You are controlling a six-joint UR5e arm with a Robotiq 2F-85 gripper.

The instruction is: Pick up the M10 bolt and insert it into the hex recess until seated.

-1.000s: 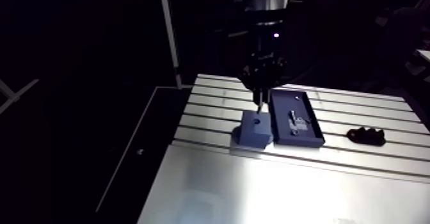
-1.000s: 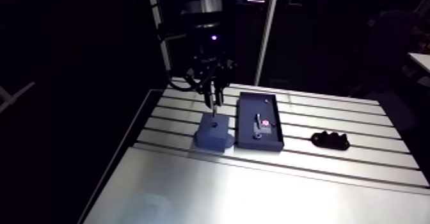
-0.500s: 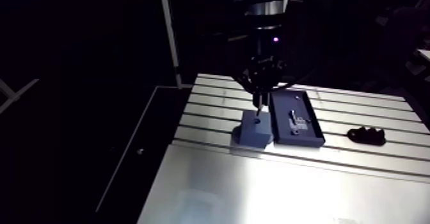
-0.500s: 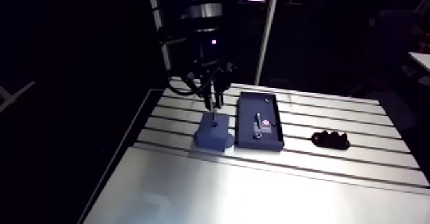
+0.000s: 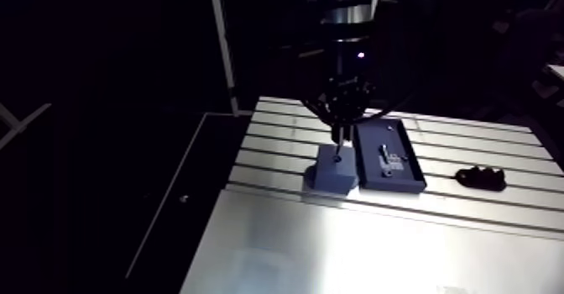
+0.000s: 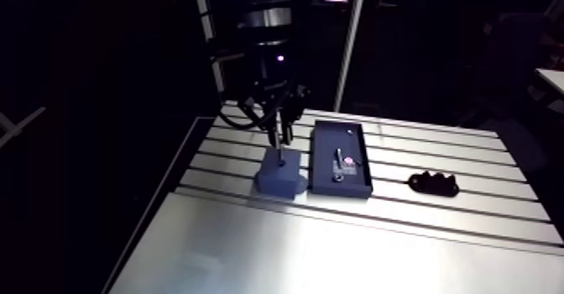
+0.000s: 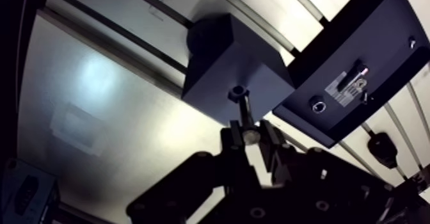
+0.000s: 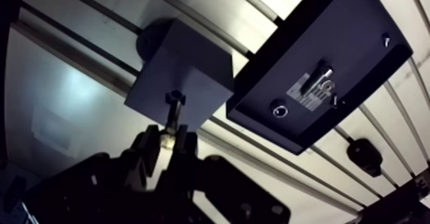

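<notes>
From the arm view the gripper (image 5: 338, 132) is only a dark shape over the blue block (image 5: 334, 173), its grip unreadable. The wrist view settles it: the fingers are pinched narrowly on the head of the M10 bolt (image 7: 242, 111), shank down over the block's top face. The hex recess is in view at the tip of that shank, and I can't tell whether they touch. Just beside the block sits a dark tray (image 7: 384, 34) of small parts. A black lump (image 7: 382, 148) lies farther along the slotted table (image 7: 115, 111).

"Where is the bolt (image 7: 242, 110)?"
"It's small and dark. It points shank down, its head pinched in the gripper (image 7: 248, 134), right over the dark blue block (image 7: 217, 60)."
"Does it touch?"
"I can't tell."
</notes>
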